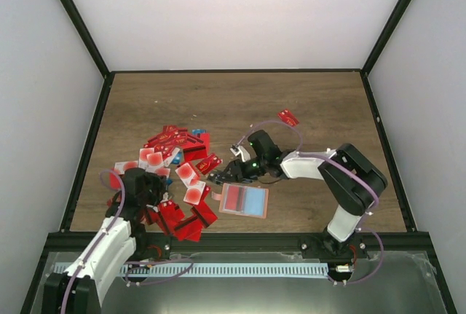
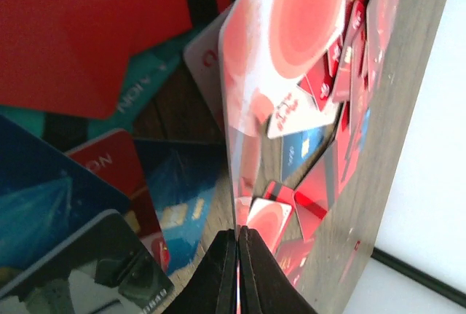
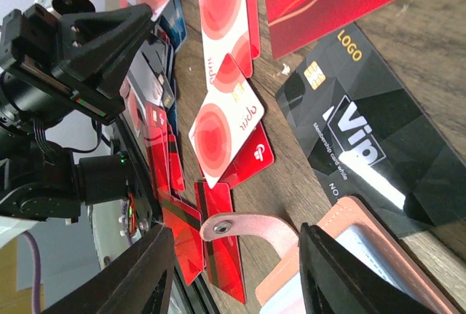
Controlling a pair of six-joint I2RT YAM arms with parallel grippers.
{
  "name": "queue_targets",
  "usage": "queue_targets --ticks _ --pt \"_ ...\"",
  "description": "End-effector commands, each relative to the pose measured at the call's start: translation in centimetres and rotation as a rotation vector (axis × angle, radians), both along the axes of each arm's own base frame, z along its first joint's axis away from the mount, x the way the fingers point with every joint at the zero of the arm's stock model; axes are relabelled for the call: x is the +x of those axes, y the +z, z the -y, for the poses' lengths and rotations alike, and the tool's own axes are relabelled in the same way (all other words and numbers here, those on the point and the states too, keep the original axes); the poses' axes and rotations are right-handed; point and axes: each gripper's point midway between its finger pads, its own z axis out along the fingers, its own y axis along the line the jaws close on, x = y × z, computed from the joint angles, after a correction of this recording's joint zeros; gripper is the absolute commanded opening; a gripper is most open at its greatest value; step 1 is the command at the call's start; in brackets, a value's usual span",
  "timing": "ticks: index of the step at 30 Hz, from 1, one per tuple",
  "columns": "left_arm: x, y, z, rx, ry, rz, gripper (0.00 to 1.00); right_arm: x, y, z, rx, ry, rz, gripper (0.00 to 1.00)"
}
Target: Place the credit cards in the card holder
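The credit cards (image 1: 171, 146) lie in a loose heap, mostly red, at the left-centre of the table. The card holder (image 1: 244, 199) lies open near the front, its light blue and pink-red inside facing up. My left gripper (image 1: 149, 191) is low over the near end of the heap. In the left wrist view it (image 2: 238, 240) is shut on a pale pink-white card (image 2: 280, 30) held on edge. My right gripper (image 1: 224, 175) is open at the holder's left edge. In the right wrist view it (image 3: 233, 263) straddles the holder's pink snap strap (image 3: 251, 225) beside the holder's salmon corner (image 3: 342, 219).
A black VIP card (image 3: 364, 132) lies beside the holder. One red card (image 1: 289, 117) lies alone at the back right. Black frame rails (image 1: 87, 146) border the table. Several red cards (image 1: 191, 221) reach the front edge.
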Motion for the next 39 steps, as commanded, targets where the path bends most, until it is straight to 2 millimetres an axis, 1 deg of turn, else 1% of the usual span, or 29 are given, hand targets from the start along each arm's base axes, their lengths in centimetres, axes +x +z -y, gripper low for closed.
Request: queue_targets --ticks 1,4,7,10,14,16,20,21,22,23,26,31,35,39 --pt "-1.0 0.5 0.7 0.02 -0.08 -0.027 0.04 0.3 1.2 0.8 0.011 -0.002 0.031 0.49" --pt "-0.8 2.0 0.8 0.044 -0.11 0.004 0.04 0.5 1.8 1.0 0.017 -0.007 0.044 0.49" --pt "-0.4 3.9 0.8 0.091 -0.148 0.044 0.04 0.8 2.4 1.4 0.019 -0.015 0.06 0.49" --pt "-0.3 5.0 0.9 0.142 -0.201 0.065 0.04 1.0 3.1 1.8 0.023 -0.019 0.082 0.49" --pt "0.2 6.4 1.9 0.167 -0.295 0.108 0.04 1.4 4.0 2.6 0.019 -0.032 0.117 0.49" --pt "0.7 7.4 2.8 0.175 -0.364 0.147 0.04 1.5 4.4 3.1 0.02 -0.039 0.133 0.5" --pt "1.4 8.2 4.4 0.225 -0.521 0.18 0.04 1.7 5.0 4.5 0.027 -0.067 0.159 0.5" --pt "1.6 8.7 4.8 0.235 -0.557 0.196 0.04 1.8 5.2 4.8 0.029 -0.076 0.166 0.5" --pt "1.7 8.3 5.2 0.239 -0.593 0.185 0.04 1.9 5.2 5.2 0.032 -0.082 0.167 0.5" --pt "1.8 8.4 5.7 0.243 -0.63 0.195 0.04 2.0 5.4 5.5 0.037 -0.088 0.171 0.5" --pt "1.9 9.1 7.3 0.245 -0.722 0.258 0.04 2.1 5.7 6.6 0.047 -0.106 0.182 0.5" --pt "1.1 10.6 10.1 0.204 -0.865 0.356 0.04 2.1 6.6 8.1 0.079 -0.129 0.203 0.5" --pt "0.1 12.1 12.6 0.188 -0.993 0.441 0.04 1.5 7.5 8.6 0.107 -0.116 0.229 0.51" --pt "-1.6 11.9 15.2 0.206 -1.139 0.456 0.04 1.0 7.9 9.2 0.103 -0.121 0.261 0.53"
